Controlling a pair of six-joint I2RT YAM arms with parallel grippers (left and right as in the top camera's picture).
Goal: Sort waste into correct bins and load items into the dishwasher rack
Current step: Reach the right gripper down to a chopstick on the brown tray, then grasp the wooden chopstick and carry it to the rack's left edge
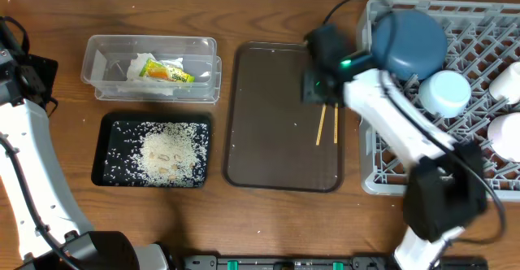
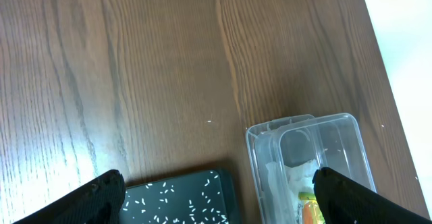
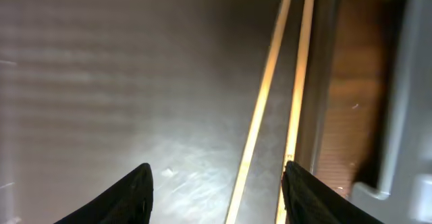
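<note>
Right gripper (image 3: 219, 183): jaws apart, nothing clamped; positioned over the brown serving tray (image 1: 268, 140); the wooden chopsticks (image 1: 327, 125) lie flat on it, side by side, near the dishwasher rack (image 1: 375, 168). Left gripper (image 2: 219, 187): jaws wide apart, empty; rice grains (image 1: 166, 152) in the black tray (image 1: 110, 125); snack wrapper (image 1: 166, 73) in the clear tub (image 1: 96, 67).

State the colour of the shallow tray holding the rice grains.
Black: the tray shows best in the overhead view.

White rice grains (image 1: 166, 152) dot the black tray (image 1: 98, 150); the yellow-green wrapper (image 1: 166, 72) sits in the clear tub (image 1: 203, 49).
</note>
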